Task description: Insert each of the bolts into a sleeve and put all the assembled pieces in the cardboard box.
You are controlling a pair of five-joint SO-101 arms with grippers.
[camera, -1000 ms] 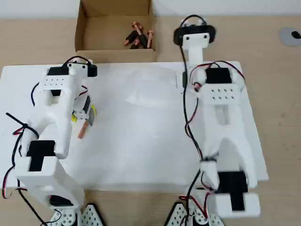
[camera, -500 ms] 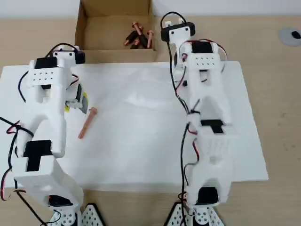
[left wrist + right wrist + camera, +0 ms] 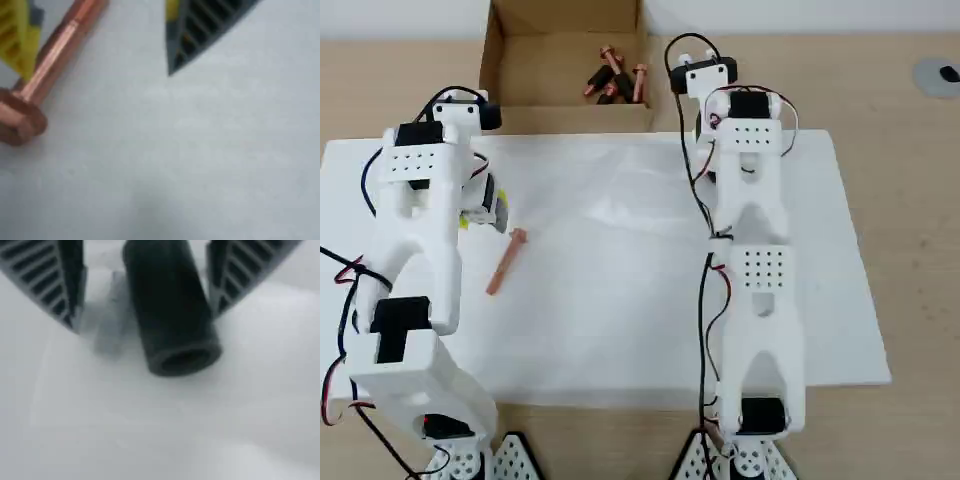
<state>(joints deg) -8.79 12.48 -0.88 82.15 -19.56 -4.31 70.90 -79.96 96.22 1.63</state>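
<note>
A copper bolt (image 3: pixel 507 261) lies loose on the white mat (image 3: pixel 620 320), left of the middle. My left gripper (image 3: pixel 484 212) hovers just beyond its head, open. In the left wrist view the bolt (image 3: pixel 50 65) rests on the mat between the yellow finger (image 3: pixel 15 40) and the dark finger (image 3: pixel 200 30), close to the yellow one. My right arm (image 3: pixel 750 160) stretches to the far side of the mat. Its gripper (image 3: pixel 145 320) is open and straddles a black sleeve (image 3: pixel 170 315) lying on the mat, with a gap on each side.
The cardboard box (image 3: pixel 565 118) stands beyond the mat's far edge with several assembled pieces (image 3: pixel 613 80) inside. Bare wooden table (image 3: pixel 900 180) surrounds the mat. A grey disc (image 3: pixel 935 75) sits at the far right.
The right arm has shifted a little to the left at the mat's far side. The left gripper has drawn away a little, leaving the bolt free on the mat.
</note>
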